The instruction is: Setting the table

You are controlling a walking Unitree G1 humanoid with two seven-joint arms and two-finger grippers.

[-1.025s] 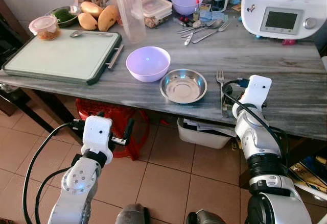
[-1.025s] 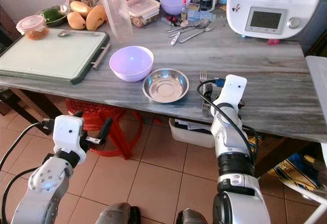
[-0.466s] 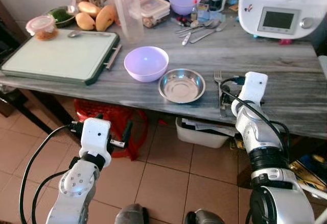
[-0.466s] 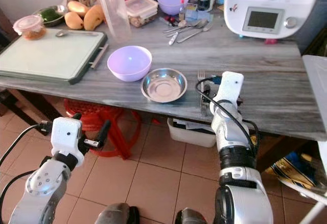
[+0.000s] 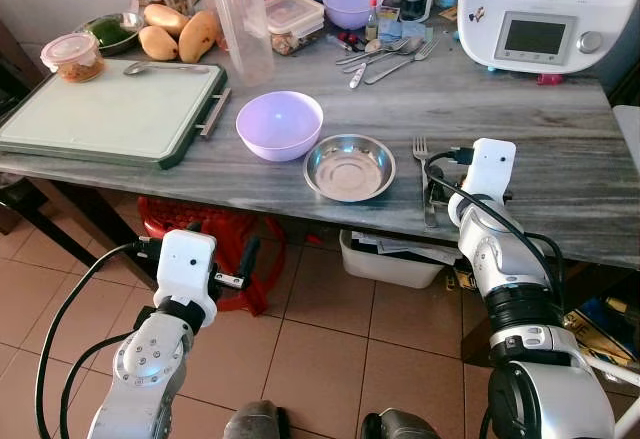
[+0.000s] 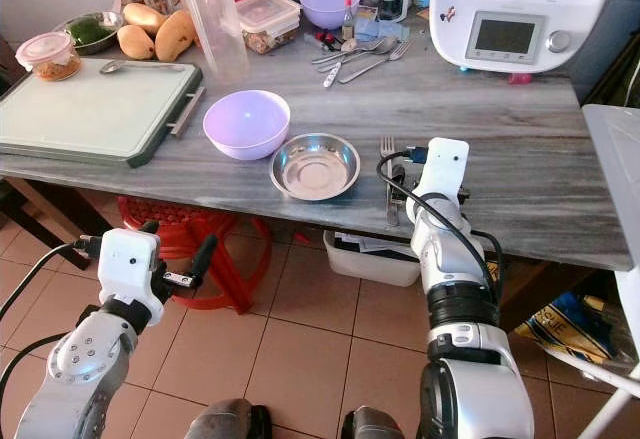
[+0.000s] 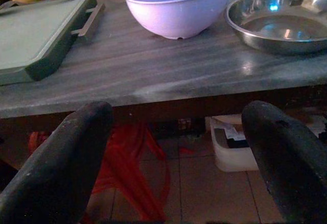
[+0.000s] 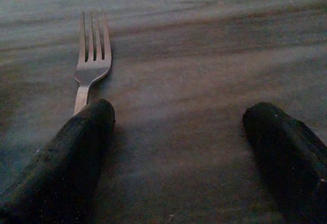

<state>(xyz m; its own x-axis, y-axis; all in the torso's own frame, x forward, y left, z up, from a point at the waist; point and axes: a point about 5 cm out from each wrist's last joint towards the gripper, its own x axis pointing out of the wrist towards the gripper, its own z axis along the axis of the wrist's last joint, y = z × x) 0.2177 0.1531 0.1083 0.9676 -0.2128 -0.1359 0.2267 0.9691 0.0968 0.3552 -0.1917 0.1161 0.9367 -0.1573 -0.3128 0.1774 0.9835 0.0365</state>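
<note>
Steel fork [image 8: 91, 66] lies just beside one finger of the right hand [image 8: 179, 147], fingers spread apart.

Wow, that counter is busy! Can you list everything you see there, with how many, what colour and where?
Bowl: two, lilac, one mid-counter, one at back.
Steel dish: one, silver, beside the near bowl.
Fork: two, silver, one near the edge, one at back.
Tray: one, pale green, left.
Bottle: one, clear, behind the bowl.
Mangoes: three, yellow-brown, back left.
Kitchen machine: one, white, back right.
Left gripper: open, in front of the counter.
Right gripper: open, beside the fork.
</note>
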